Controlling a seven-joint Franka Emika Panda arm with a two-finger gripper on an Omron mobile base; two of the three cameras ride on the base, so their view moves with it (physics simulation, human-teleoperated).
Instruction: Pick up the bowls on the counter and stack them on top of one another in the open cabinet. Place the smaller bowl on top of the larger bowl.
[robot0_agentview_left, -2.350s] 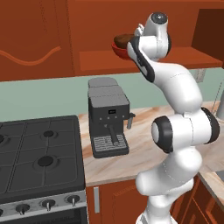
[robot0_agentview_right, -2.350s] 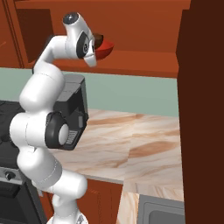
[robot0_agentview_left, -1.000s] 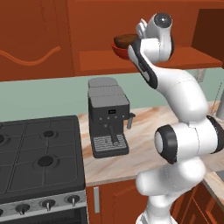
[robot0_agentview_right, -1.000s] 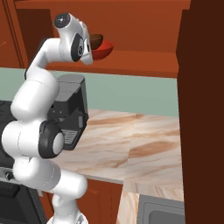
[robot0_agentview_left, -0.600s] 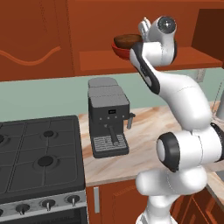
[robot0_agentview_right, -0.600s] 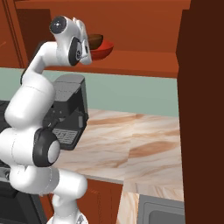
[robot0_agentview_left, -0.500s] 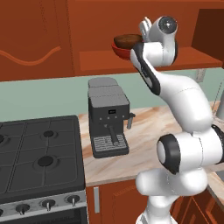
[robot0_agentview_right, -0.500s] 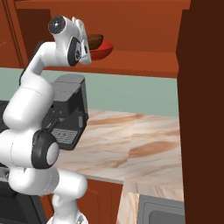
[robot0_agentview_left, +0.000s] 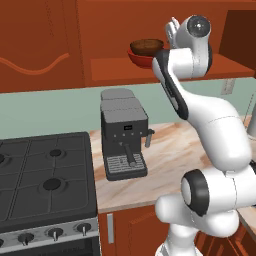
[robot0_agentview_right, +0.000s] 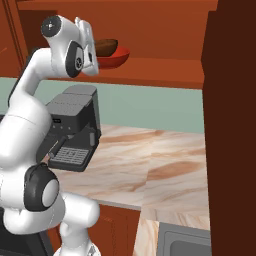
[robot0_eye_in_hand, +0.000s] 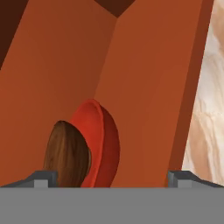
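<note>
- The small round dark brown wooden bowl (robot0_agentview_left: 146, 46) sits inside the wide shallow shiny red bowl (robot0_agentview_left: 140, 57).
- Both bowls rest on the flat shelf board of the reddish-brown wooden open cabinet (robot0_agentview_left: 115, 67), up above the counter.
- The robot's two-finger gripper (robot0_agentview_right: 89, 40) is just beside the bowls, at about 3 o'clock from them in the left base view.
- Its jaws stand wide apart and hold nothing. The two dark finger tips (robot0_eye_in_hand: 43, 177) are far from each other, with the bowls in front of them.
- The stacking looks done, I think.
- The brown bowl looks hard and light, with wood lines on it. Its rim would be the best place to hold it.
- The red bowl looks smooth and glossy, so it may be slippery. It may break if dropped. Take it by the rim too.
- The light pink marbled stone counter (robot0_agentview_left: 170, 155) is below, with a boxy dark grey coffee machine (robot0_agentview_left: 123, 132) and a black gas stove (robot0_agentview_left: 45, 175) at 9 o'clock from it.
</note>
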